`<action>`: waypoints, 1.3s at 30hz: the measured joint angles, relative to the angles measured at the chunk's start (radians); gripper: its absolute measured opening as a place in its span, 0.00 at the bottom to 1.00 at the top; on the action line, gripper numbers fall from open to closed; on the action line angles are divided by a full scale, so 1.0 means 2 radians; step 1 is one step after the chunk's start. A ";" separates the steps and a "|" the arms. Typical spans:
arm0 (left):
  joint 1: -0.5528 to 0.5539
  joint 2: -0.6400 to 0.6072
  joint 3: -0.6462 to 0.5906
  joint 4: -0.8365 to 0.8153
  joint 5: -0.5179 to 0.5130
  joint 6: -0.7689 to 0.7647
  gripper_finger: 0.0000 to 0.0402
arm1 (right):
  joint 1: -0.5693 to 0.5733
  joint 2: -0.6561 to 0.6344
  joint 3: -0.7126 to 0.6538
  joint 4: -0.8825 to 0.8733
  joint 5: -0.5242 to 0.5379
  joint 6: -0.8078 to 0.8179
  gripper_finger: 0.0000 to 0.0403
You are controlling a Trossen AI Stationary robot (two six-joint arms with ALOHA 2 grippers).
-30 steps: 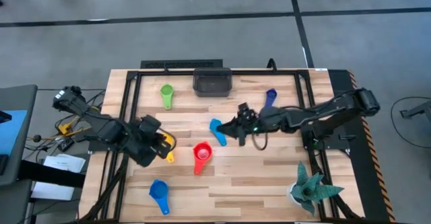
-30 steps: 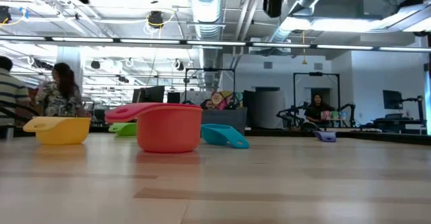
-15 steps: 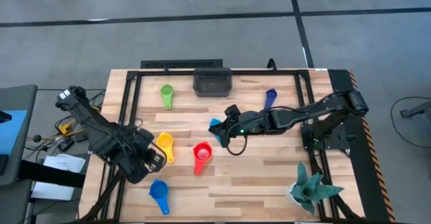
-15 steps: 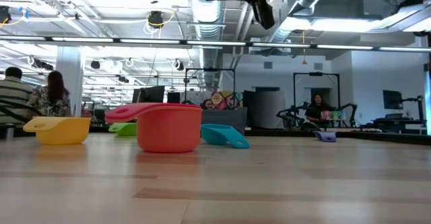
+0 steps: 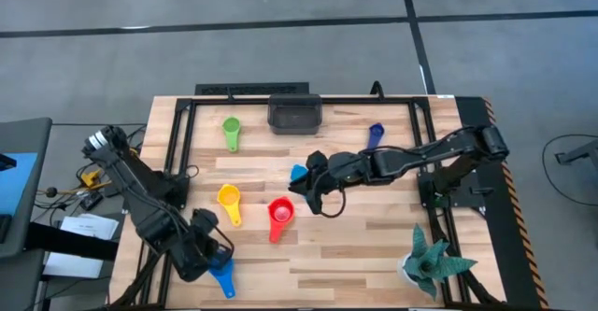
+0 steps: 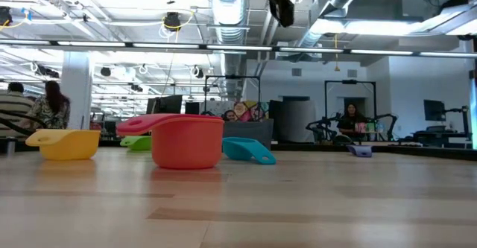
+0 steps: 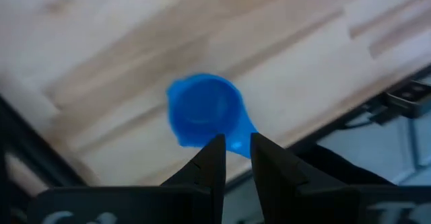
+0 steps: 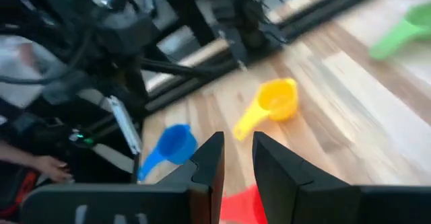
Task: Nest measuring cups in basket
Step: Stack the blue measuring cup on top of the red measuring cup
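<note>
Several measuring cups lie apart on the wooden table: green (image 5: 231,131), dark blue (image 5: 376,135), light blue (image 5: 298,172), yellow (image 5: 229,202), red (image 5: 280,215) and royal blue (image 5: 221,272). The dark basket (image 5: 294,113) stands at the far edge. My left gripper (image 7: 237,143) hangs above the royal blue cup (image 7: 202,109) near the table's near left corner, with a narrow gap between its fingers and nothing in it. My right gripper (image 5: 309,188) hovers over the light blue cup at mid-table, its fingers (image 8: 237,146) slightly apart and empty.
A teal spiky plant-like object (image 5: 430,262) stands at the near right corner. A black frame rail (image 5: 177,162) runs along the table's left side beside my left arm. People and equipment show in the room beyond the table in the low view.
My left gripper has swung from beside the yellow cup toward the table's near edge, turning and sinking a little, and now hangs over the royal blue cup. My right gripper has shifted a little toward the table's left, over the light blue cup, and rolled. No cup has moved.
</note>
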 joint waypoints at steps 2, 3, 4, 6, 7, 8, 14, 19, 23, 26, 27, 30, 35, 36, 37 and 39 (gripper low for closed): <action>-0.006 0.000 0.000 0.016 -0.001 -0.012 0.14 | 0.007 0.011 -0.001 0.006 -0.006 -0.002 0.25; -0.008 0.000 0.000 0.022 -0.001 -0.022 0.14 | 0.011 0.018 -0.003 0.009 -0.010 -0.002 0.25; -0.011 0.000 0.000 0.027 -0.003 -0.031 0.14 | 0.014 0.029 -0.001 0.031 -0.014 -0.002 0.25; -0.017 0.000 0.000 0.033 -0.009 -0.041 0.14 | 0.023 0.041 0.007 0.038 -0.017 -0.002 0.25; -0.021 0.000 0.000 0.031 -0.013 -0.043 0.14 | 0.027 0.051 0.017 0.040 -0.017 -0.002 0.25; -0.026 0.000 0.000 0.030 -0.015 -0.043 0.14 | 0.031 0.063 0.027 0.047 -0.018 -0.002 0.25; -0.044 0.000 0.000 0.027 -0.045 0.003 0.14 | 0.053 0.122 0.090 0.028 -0.029 0.000 0.26; -0.062 0.000 0.000 0.033 -0.057 0.093 0.14 | 0.067 0.179 0.158 0.024 -0.030 0.004 0.28; -0.080 0.000 0.000 0.033 -0.054 0.150 0.14 | 0.073 0.226 0.216 0.026 -0.026 0.030 0.31; -0.095 0.000 0.000 0.035 -0.047 0.187 0.14 | 0.075 0.265 0.257 0.023 -0.023 0.059 0.34; -0.101 0.000 0.000 0.035 -0.044 0.197 0.14 | 0.076 0.278 0.269 0.021 -0.019 0.068 0.35; -0.115 0.000 0.000 0.035 -0.037 0.221 0.14 | 0.080 0.310 0.309 0.020 -0.005 0.093 0.38; -0.135 0.000 0.000 0.033 -0.034 0.237 0.14 | 0.090 0.360 0.365 0.011 0.007 0.130 0.39; -0.138 0.000 0.000 0.031 -0.031 0.236 0.14 | 0.092 0.371 0.374 0.010 0.011 0.137 0.39; -0.141 0.000 0.000 0.028 -0.030 0.233 0.14 | 0.094 0.377 0.380 0.008 0.015 0.143 0.39; -0.144 0.000 0.000 0.024 -0.028 0.229 0.14 | 0.097 0.390 0.395 0.007 0.021 0.156 0.39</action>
